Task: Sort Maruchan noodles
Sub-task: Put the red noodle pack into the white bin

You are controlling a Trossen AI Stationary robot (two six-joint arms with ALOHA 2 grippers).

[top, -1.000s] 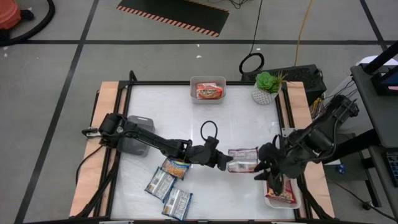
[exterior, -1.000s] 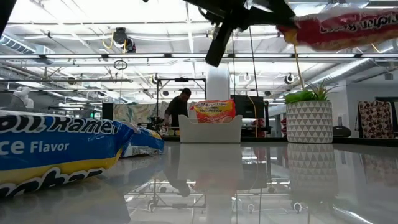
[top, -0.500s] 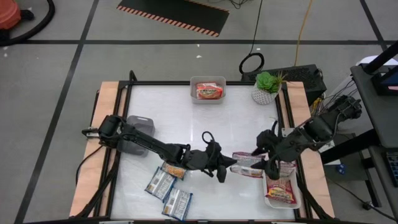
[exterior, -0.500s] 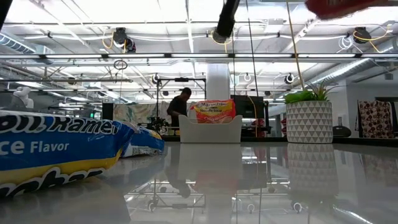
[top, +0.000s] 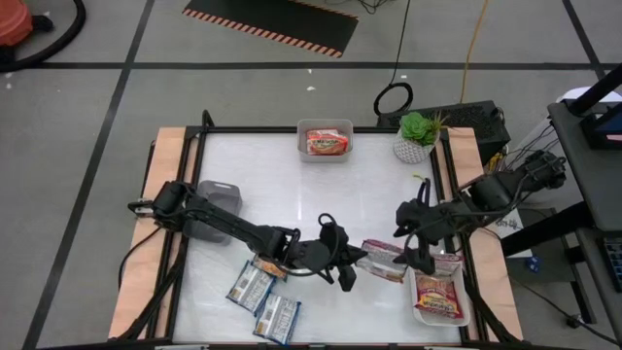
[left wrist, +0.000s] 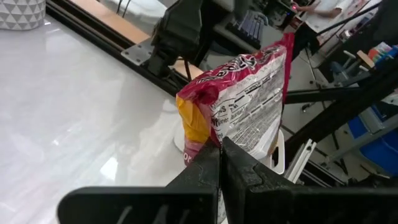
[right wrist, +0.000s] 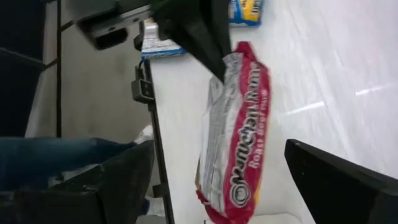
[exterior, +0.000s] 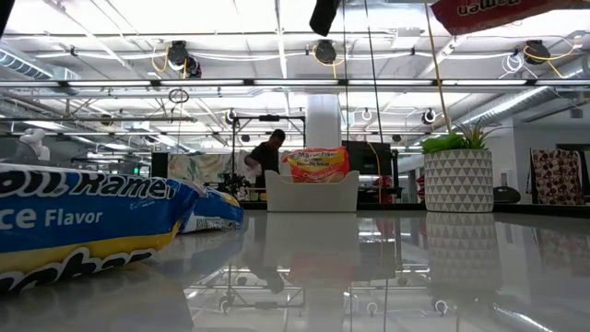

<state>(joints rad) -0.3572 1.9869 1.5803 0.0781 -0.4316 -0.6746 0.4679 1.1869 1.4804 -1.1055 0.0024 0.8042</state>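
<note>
Left end effector [top: 356, 262] pinches crinkly maroon packet [top: 384, 259].

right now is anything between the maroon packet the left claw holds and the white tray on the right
Nothing visible. The left claw holds the maroon packet just beside the white tray. The right claw, open, hovers close by the packet, over the tray's far end.

Packet [top: 383, 260] just beside tray [top: 465, 309]
</note>
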